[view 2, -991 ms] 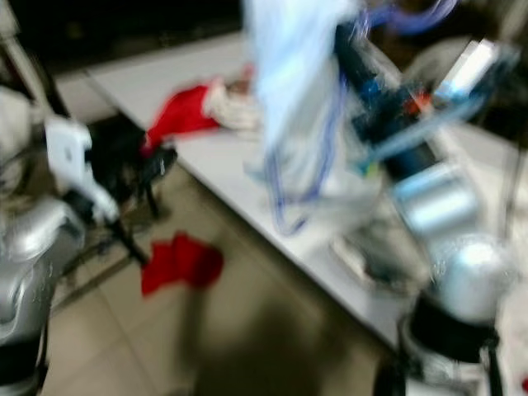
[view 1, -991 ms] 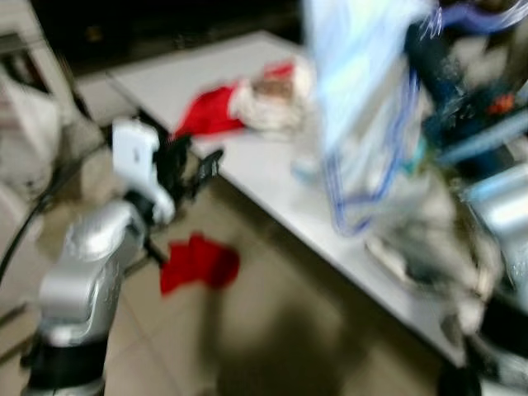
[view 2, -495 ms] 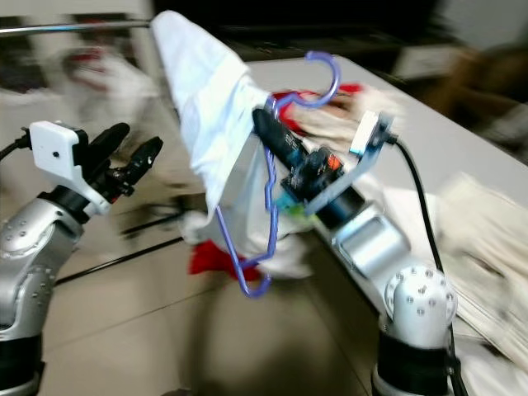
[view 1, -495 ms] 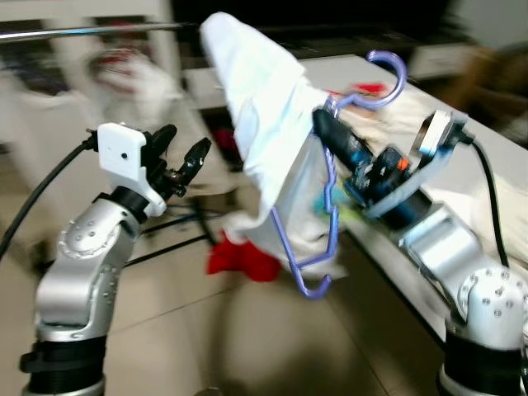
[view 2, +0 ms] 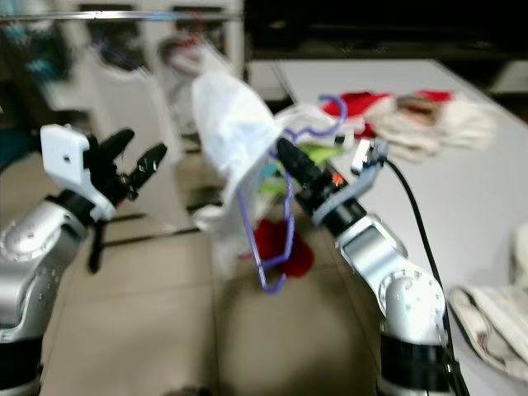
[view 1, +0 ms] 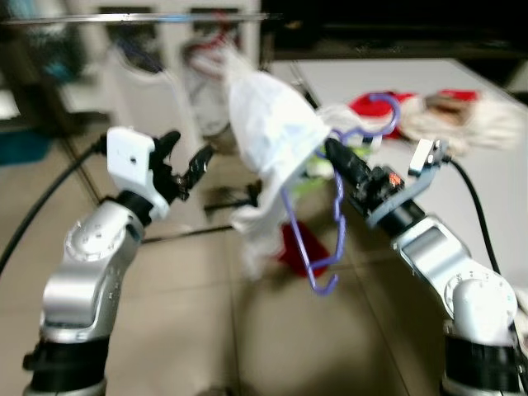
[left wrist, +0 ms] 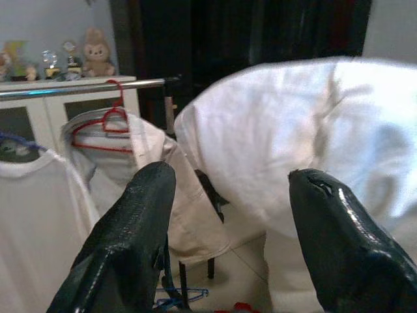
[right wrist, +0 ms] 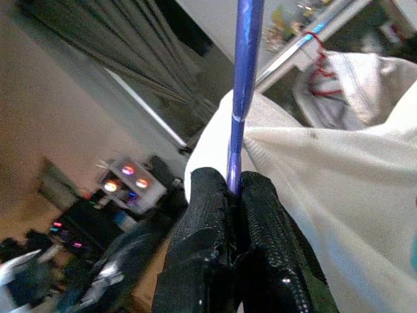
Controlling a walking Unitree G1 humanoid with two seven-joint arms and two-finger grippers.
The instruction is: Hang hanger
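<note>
Right hand [right wrist: 236, 189], fingers pressed together on the wire of the purple hanger [view 1: 334, 216], holds it raised in front of the robot above the floor [view 1: 247, 330], beside the white bench [view 1: 487, 190]. A white garment [view 1: 268, 140] is draped over the hanger. Left hand [view 1: 183, 161], fingers spread and gripping nothing, is raised facing the garment. Behind, a metal rail [left wrist: 78, 88] carries a red hanger [left wrist: 107, 120] with pale clothing; a red cloth [view 2: 285, 239] lies on the floor.
</note>
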